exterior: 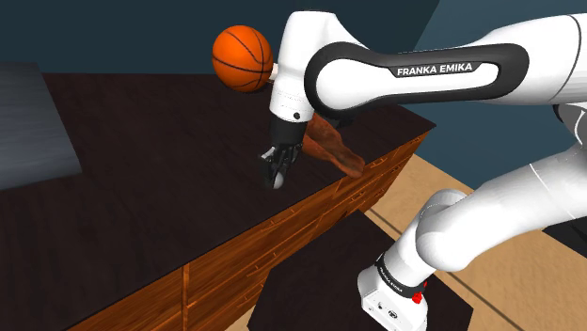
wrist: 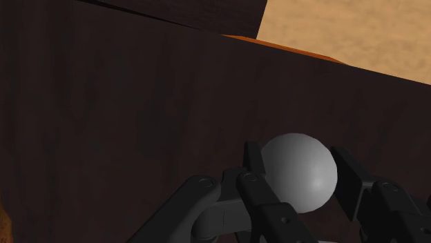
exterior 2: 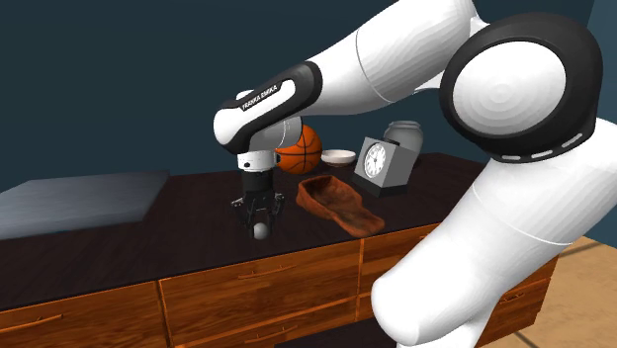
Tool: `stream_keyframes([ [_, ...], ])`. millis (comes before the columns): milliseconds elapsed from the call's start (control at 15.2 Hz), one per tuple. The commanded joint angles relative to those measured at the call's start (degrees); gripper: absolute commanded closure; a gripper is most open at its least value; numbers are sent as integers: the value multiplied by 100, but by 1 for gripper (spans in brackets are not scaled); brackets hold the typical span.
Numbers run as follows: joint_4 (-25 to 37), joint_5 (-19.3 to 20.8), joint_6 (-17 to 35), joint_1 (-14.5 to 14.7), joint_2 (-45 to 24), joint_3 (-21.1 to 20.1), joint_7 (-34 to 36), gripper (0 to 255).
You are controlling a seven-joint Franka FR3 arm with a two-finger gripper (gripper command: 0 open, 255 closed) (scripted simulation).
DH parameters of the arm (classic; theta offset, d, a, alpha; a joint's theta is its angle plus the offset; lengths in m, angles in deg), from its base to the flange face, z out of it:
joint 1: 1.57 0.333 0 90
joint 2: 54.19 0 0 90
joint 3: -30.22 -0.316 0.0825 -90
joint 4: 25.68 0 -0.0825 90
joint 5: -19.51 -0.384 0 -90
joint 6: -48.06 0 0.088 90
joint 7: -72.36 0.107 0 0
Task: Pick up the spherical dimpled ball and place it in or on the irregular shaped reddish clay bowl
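Near the front edge of the dark worktop [exterior 2: 188, 232], the claw [exterior 2: 261, 225] was clamped on a grey ball [wrist: 298, 170] (plain, smooth-looking), near the irregular reddish-brown bowl [exterior 2: 336, 203].

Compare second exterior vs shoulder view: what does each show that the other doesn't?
Second exterior view: a clock, a grey jar and a small white bowl beyond the reddish bowl.
Shoulder view: the dark stand in front of the wooden drawers.
Both: the hand shut on a grey ball, the dark tabletop, the basketball, the reddish bowl, the grey slab and those drawers.
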Motion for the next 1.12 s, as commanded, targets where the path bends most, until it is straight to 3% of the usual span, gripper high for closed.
stream_keyframes([
  [0,0,0,0,0,0,0,0,255],
  [330,-1,0,1,0,1,0,0,255],
  [1056,724,60,-869,-27,148,129,38,255],
])
